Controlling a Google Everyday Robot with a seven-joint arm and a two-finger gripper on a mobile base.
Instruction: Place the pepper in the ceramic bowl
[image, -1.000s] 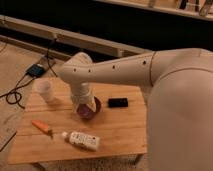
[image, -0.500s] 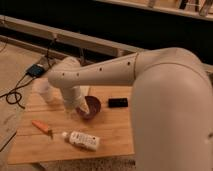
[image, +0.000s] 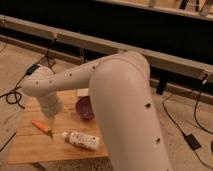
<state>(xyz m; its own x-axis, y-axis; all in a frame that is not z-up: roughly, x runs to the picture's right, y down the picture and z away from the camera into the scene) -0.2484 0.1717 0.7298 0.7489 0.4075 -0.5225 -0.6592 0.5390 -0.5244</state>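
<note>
The orange pepper (image: 40, 125) lies on the left part of the wooden table (image: 30, 147), its tip pointing left. The dark purple ceramic bowl (image: 83, 108) stands at the table's middle, half hidden behind my white arm. My arm reaches across the view from the right and bends down at the left. My gripper (image: 51, 126) hangs well above the right end of the pepper, to the left of the bowl.
A white bottle with a label (image: 80, 140) lies on its side near the table's front edge, right of the pepper. Cables and a small device (image: 31, 69) lie on the floor at the left. A light rail runs behind the table.
My arm has swung left and down, from over the bowl to over the pepper. It now covers the cup and the black object seen earlier.
</note>
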